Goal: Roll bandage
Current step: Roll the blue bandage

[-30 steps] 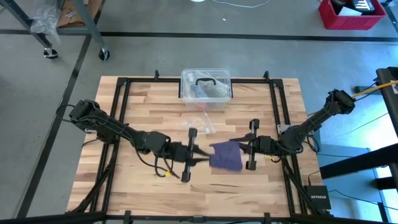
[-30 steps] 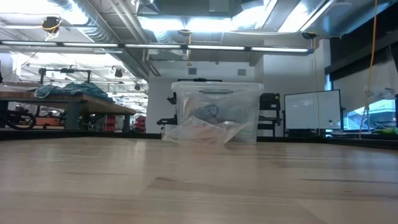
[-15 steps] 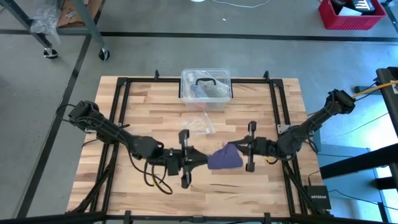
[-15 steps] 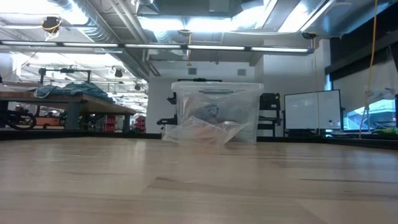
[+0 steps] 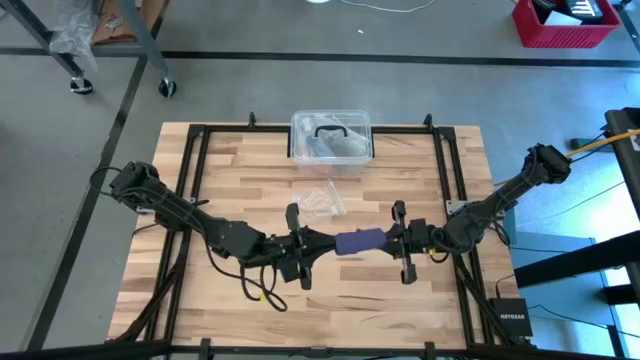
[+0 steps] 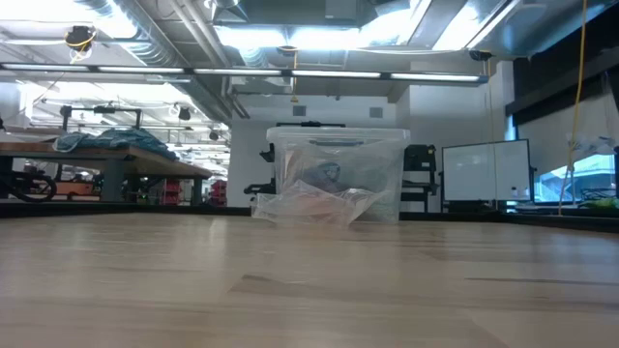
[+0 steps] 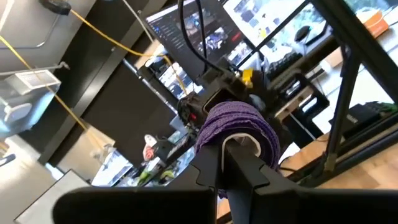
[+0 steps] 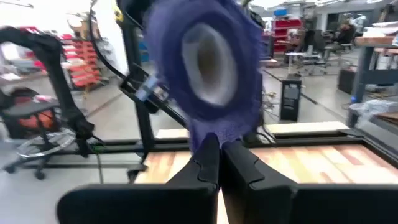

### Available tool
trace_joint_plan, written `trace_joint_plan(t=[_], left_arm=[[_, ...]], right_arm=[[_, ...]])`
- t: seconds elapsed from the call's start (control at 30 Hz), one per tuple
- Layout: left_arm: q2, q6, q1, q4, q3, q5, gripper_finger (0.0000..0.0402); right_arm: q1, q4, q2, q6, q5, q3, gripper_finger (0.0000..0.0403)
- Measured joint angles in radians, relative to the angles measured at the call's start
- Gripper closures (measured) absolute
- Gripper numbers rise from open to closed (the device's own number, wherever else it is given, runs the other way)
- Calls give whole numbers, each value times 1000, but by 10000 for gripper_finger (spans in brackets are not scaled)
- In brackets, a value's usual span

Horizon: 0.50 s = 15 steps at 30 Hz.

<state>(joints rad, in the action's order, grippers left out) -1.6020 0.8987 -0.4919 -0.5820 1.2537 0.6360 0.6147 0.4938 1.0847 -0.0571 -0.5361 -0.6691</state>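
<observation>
The dark navy-purple bandage point(image 5: 360, 241) spans the gap between my two grippers above the middle of the wooden table, gathered into a narrow, level bundle. My left gripper point(image 5: 328, 243) is shut on its left end and my right gripper point(image 5: 390, 240) on its right end; both point level at each other. In the left wrist view the bandage point(image 7: 233, 121) forms an open ring just beyond my fingertips. The right wrist view shows the bandage point(image 8: 186, 93) end-on and blurred, as a ring of cloth. The low view shows neither bandage nor grippers. My left gripper holds the bandage's left end point(image 7: 214, 134), coming level from the table's left. The cloth curls into a ring in front of the shut fingertips point(image 7: 239, 155), which show at its opening. The bandage is lifted clear of the table. My right gripper holds the bandage's right end point(image 8: 208, 134), coming level from the table's right. The cloth rises from between the shut fingertips point(image 8: 205, 158) and curls into a ring in front of them. This end too is clear of the table.
A clear plastic box with a black handle point(image 5: 331, 140) stands at the table's far edge, with a crinkled clear wrapper point(image 5: 320, 198) just in front of it. Both show in the low view, box point(image 6: 336, 169) and wrapper point(image 6: 309, 205). Black frame rails point(image 5: 195, 200) run along the table's sides.
Both grippers have rolled about their own axes while staying shut. The bandage, a broad sheet hanging between them a second ago, has wound up into a narrow level bundle. My left gripper has shifted a little and risen slightly.
</observation>
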Motion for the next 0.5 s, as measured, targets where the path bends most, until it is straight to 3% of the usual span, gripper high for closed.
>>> trace_joint_plan(t=[0.3, 0.5], left_arm=[[0, 17, 0, 8, -1, 41, 398], [0, -2, 0, 14, -1, 42, 399]], right_arm=[[0, 16, 0, -83, 143, 0, 382], [0, 20, 0, -53, 215, 0, 318]])
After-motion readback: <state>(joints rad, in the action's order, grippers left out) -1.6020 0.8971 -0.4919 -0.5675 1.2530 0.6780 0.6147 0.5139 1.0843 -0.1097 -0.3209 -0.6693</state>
